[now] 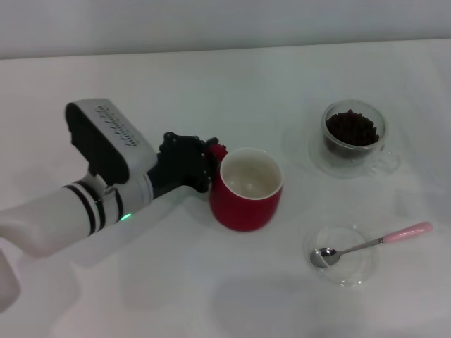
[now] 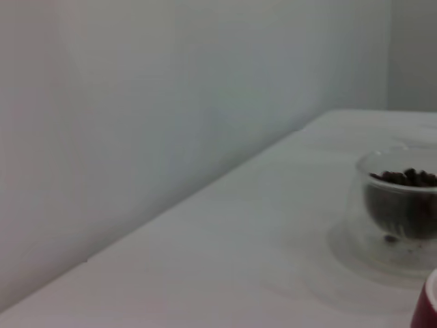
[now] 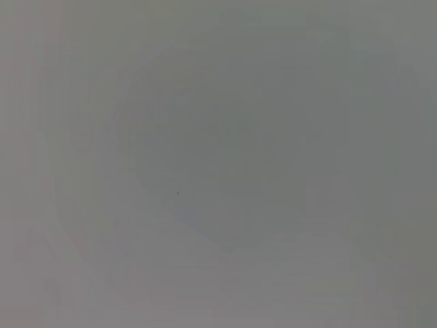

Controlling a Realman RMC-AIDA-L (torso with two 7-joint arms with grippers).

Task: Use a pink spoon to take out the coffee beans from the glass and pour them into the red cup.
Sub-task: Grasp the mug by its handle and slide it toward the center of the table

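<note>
While the glass (image 1: 351, 134) holds coffee beans (image 1: 351, 128), the red cup (image 1: 246, 189) sits empty.

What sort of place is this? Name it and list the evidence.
Probably a lab or test bench staged for a robot trial, not a kitchen: a bare white table against a plain wall, with only the red cup, glass of coffee beans and pink spoon set out.

Cup (image 1: 245, 190) left, glass (image 1: 351, 134) of beans (image 1: 351, 127) behind right, spoon (image 1: 373, 243) in dish (image 1: 344, 256) front right
</note>
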